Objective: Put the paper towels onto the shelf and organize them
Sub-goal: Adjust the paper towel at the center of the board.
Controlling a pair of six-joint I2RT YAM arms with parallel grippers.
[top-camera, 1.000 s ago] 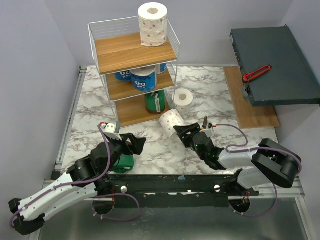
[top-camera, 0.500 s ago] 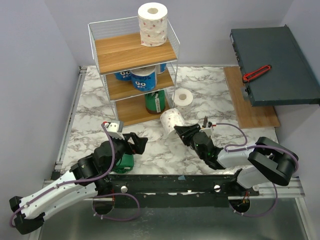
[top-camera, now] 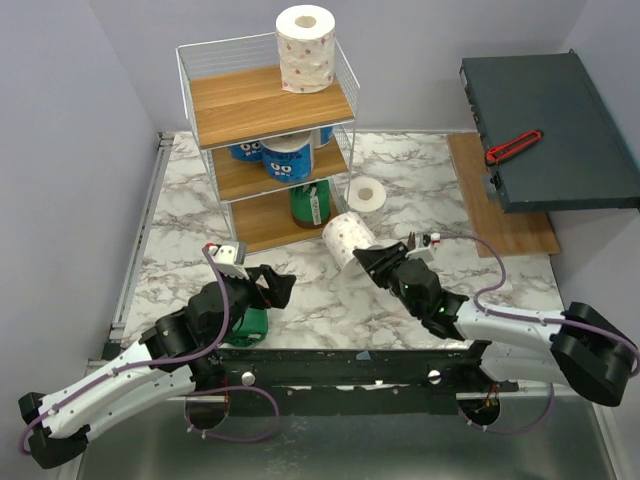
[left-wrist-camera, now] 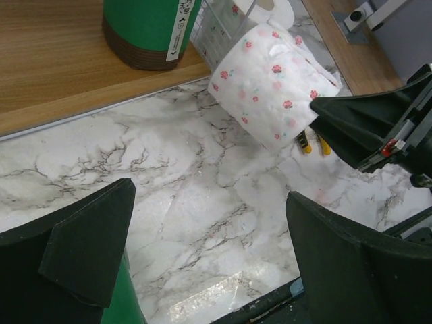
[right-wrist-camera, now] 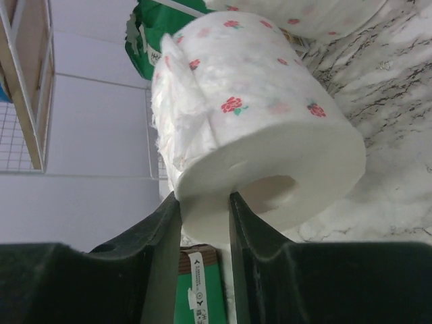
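Observation:
My right gripper (top-camera: 362, 257) is shut on the wall of a white pink-speckled paper towel roll (top-camera: 347, 238), which lies tilted in front of the shelf (top-camera: 270, 100). In the right wrist view one finger (right-wrist-camera: 237, 209) sits at the core's edge, the other outside the roll (right-wrist-camera: 270, 121). My left gripper (top-camera: 275, 285) hangs open over bare marble, a green-wrapped roll (top-camera: 248, 325) below it. On the shelf stand a speckled roll (top-camera: 305, 48) on top, blue rolls (top-camera: 288, 158) in the middle and a green roll (top-camera: 311, 203) at the bottom.
Another white roll (top-camera: 366, 194) stands on the marble beside the shelf's right side. Yellow-handled pliers (left-wrist-camera: 312, 142) lie just behind the held roll. At the far right a dark flat box (top-camera: 550, 130) carries a red tool (top-camera: 513, 146) above a wooden board (top-camera: 500, 215).
My right gripper has closed on the speckled roll and has risen slightly. My left arm shifted slightly and then stayed put, open.

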